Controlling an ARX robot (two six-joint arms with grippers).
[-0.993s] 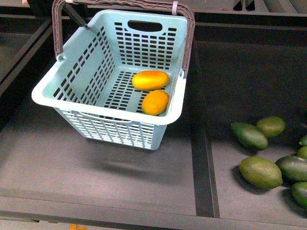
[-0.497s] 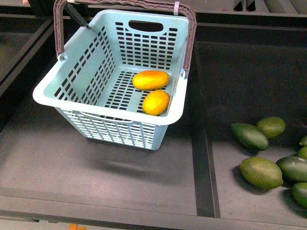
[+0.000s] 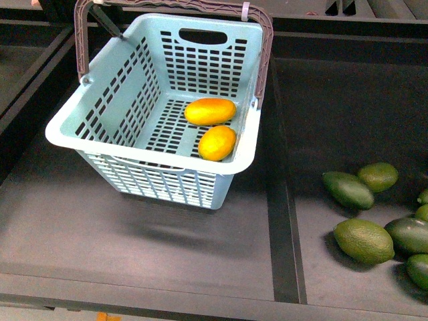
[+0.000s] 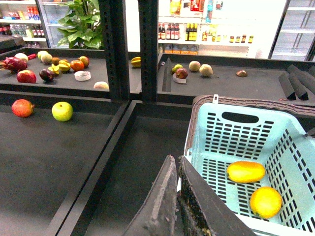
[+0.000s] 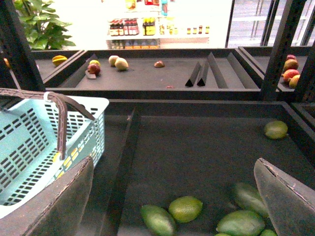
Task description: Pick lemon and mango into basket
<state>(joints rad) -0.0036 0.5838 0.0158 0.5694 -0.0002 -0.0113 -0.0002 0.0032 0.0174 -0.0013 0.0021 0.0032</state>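
Observation:
The light teal basket [image 3: 120,120] stands on the dark shelf, brown handles raised. Inside it lie the longer mango [image 3: 210,112] and the smaller lemon [image 3: 217,143], side by side near its right wall. Both also show in the left wrist view: the mango [image 4: 245,171], the lemon [image 4: 266,201], the basket [image 4: 206,142]. My left gripper [image 4: 174,164] is shut and empty, just outside the basket's near corner. My right gripper [image 5: 174,179] is open and empty above the green fruits; the basket [image 5: 29,142] lies off to its side. Neither arm shows in the front view.
Several dark green oval fruits [image 3: 348,190] lie at the right of the shelf, also in the right wrist view [image 5: 185,208]. A raised divider [image 3: 277,200] runs between basket and green fruits. Back shelves hold assorted fruit [image 4: 61,111].
The basket has shifted very slightly to the right with the fruits in it; otherwise nothing has visibly changed.

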